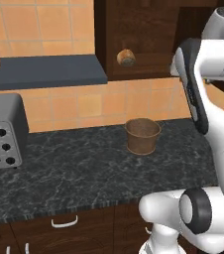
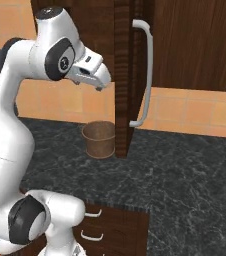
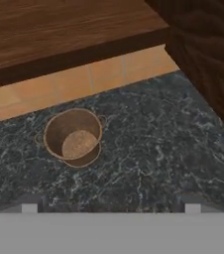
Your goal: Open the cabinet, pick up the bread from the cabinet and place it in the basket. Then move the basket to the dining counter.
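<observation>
Bread (image 1: 126,58) sits inside the open cabinet (image 1: 134,34), on its bottom shelf, above and a bit left of the basket (image 1: 142,135). Basket upright on the dark speckled surface (image 1: 84,168), near the tiled wall, w/ nothing in it; hand view looks down into it. Cabinet door (image 2: 124,75) swung out, edge-on just right of basket, silver handle (image 2: 146,75) on it. Toaster oven (image 1: 2,131) well left of basket. Pincer raised above basket; fingertips barely visible, can't tell if released or clenched.

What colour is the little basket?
Brown and woven, the basket shows best in the left base view.
</observation>
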